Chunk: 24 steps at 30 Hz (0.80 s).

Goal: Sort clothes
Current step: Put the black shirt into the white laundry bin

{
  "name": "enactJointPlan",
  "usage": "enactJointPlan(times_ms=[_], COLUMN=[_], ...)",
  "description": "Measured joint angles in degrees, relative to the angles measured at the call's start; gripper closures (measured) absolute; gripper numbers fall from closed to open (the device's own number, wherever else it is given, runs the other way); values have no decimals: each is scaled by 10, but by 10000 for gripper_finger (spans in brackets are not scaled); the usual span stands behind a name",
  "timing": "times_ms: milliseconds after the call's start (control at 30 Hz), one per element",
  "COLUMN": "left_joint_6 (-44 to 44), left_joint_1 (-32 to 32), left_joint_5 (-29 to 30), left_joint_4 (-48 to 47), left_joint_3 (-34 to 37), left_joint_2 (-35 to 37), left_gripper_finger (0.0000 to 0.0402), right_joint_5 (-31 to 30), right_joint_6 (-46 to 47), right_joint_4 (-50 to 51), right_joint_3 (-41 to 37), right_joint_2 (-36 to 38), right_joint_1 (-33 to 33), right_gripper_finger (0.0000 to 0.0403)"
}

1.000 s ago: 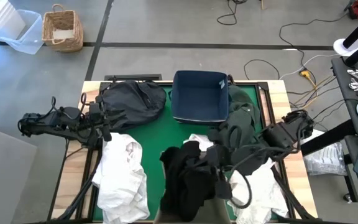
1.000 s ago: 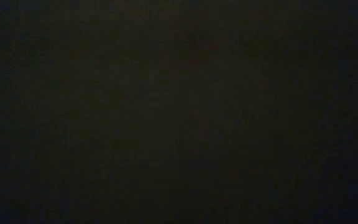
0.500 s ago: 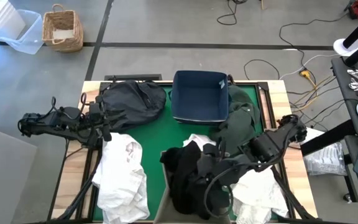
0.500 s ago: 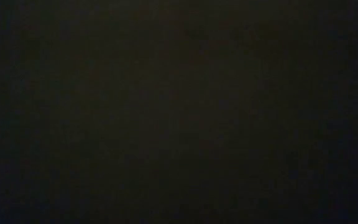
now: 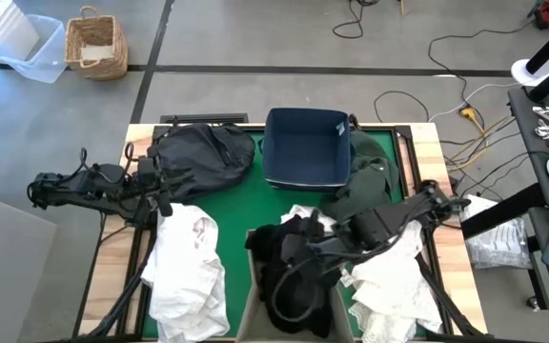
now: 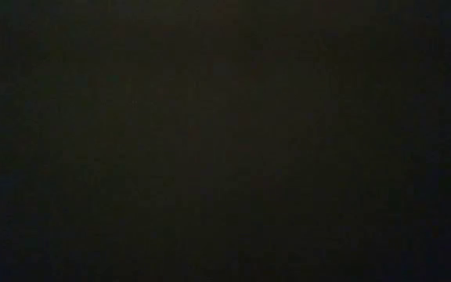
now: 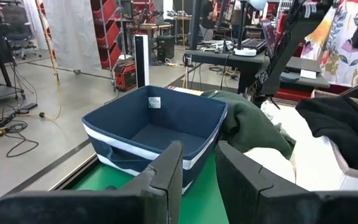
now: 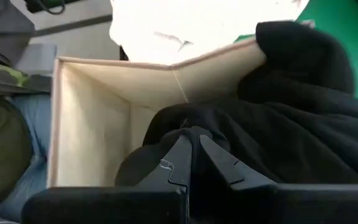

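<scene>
Landmark: beige bin (image 5: 255,286), near table edge, open top, mostly filled by cloth.
Right gripper (image 8: 193,146): over beige bin, fingers pressed together, pinching black garment (image 5: 289,262) at a fold.
Black garment: draped across beige bin's far rim, bulk hanging inside, one lobe spilling over the rim toward navy bin (image 5: 305,148). Long axis judged to run from beige bin's inside out toward navy bin; crumpled, so no clear front or collar made out.
Left gripper (image 7: 197,165): parked left of beige bin, aimed at navy bin, fingers a little apart, nothing between them.
Done so far: black garment about in beige bin, not yet let go. Navy bin seen empty in left wrist view.
Left to sort: white garment (image 5: 189,262) just left of beige bin; second white one (image 5: 394,281) just right of it; green garment (image 5: 365,186) beyond that, against navy bin; charcoal garment (image 5: 203,152) far left of beige bin, beside navy bin.
Progress, judged: early, most pieces loose on green mat (image 5: 246,200).
Low view: dark, nothing readable.
</scene>
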<state>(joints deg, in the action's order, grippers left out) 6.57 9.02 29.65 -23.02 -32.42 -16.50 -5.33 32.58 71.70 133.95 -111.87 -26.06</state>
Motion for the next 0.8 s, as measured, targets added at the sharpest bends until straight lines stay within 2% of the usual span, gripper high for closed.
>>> enactJointPlan(times_ms=[333, 433, 567, 800], left_joint_6=[0, 0, 0, -6], left_joint_1=[0, 0, 0, 0], left_joint_5=[0, 0, 0, 0], left_joint_4=[-1, -3, -2, -1], left_joint_3=[0, -2, -4, -4], left_joint_2=[-17, -24, -33, -41], left_gripper_finger=[325, 325, 325, 325], right_joint_5=[73, 91, 100, 101], right_joint_6=[3, -1, -2, -1], right_joint_4=[0, 0, 0, 1], right_joint_3=[0, 0, 0, 4], right_joint_2=[-72, -85, -91, -84], right_joint_1=[35, 38, 39, 39], right_gripper_finger=[390, 378, 337, 237])
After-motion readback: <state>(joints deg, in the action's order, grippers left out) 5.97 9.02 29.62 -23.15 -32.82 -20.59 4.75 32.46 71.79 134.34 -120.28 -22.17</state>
